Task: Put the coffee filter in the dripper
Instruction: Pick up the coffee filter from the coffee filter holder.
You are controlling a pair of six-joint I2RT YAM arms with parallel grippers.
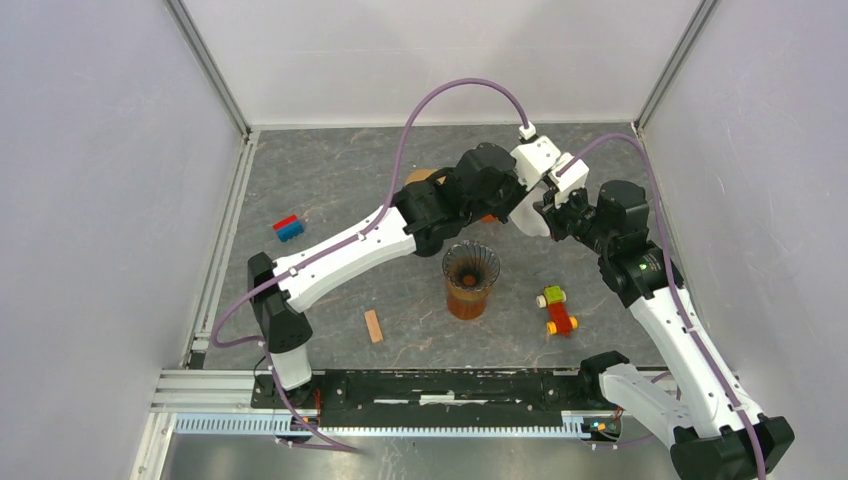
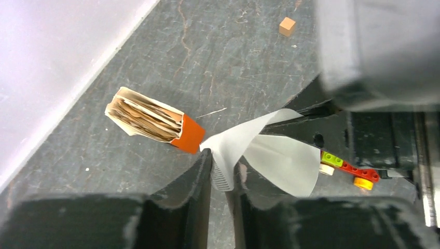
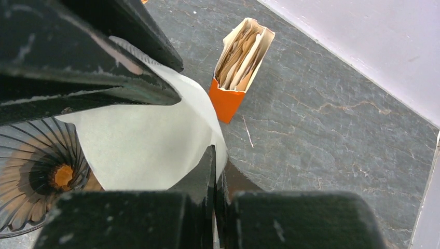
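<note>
The white paper coffee filter (image 1: 530, 216) hangs in the air between both grippers, behind and to the right of the dripper (image 1: 470, 268), an amber ribbed glass cone on a cup. My left gripper (image 2: 223, 167) is closing on the filter's crimped seam (image 2: 280, 155). My right gripper (image 3: 215, 168) is shut on the filter's opposite edge (image 3: 145, 140), with the dripper (image 3: 41, 176) below and to its left. The filter is partly spread open. In the top view the left gripper (image 1: 515, 195) and right gripper (image 1: 548, 215) almost meet.
An orange box of filters (image 1: 420, 177) lies on the table behind the left arm, and shows in both wrist views (image 2: 150, 122) (image 3: 238, 62). A green, red and yellow toy (image 1: 556, 310), a wooden block (image 1: 373, 326) and a blue-red brick (image 1: 288, 227) lie around. Walls enclose three sides.
</note>
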